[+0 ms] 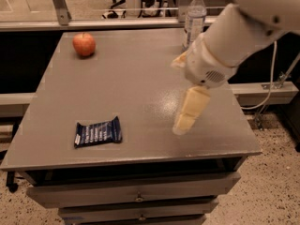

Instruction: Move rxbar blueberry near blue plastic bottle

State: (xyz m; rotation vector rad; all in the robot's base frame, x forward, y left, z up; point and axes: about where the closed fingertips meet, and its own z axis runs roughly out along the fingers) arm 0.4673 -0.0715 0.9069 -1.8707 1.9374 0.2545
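Note:
The rxbar blueberry [98, 132], a flat dark navy wrapper with white lettering, lies on the grey table [126, 83] near its front left. The blue plastic bottle [194, 18], clear with a white cap, stands upright at the table's far right edge. My gripper [178, 94] hangs above the right middle of the table on a thick white arm that comes in from the upper right. Its cream fingers [191, 108] are spread apart and hold nothing. It is well to the right of the bar and in front of the bottle, and the arm hides the bottle's lower part.
A red apple [84, 44] sits at the table's far left. Drawers [136, 196] lie under the tabletop. A metal rail [117, 9] runs behind the table. A cable and a bracket [276, 83] are to the right, over speckled floor.

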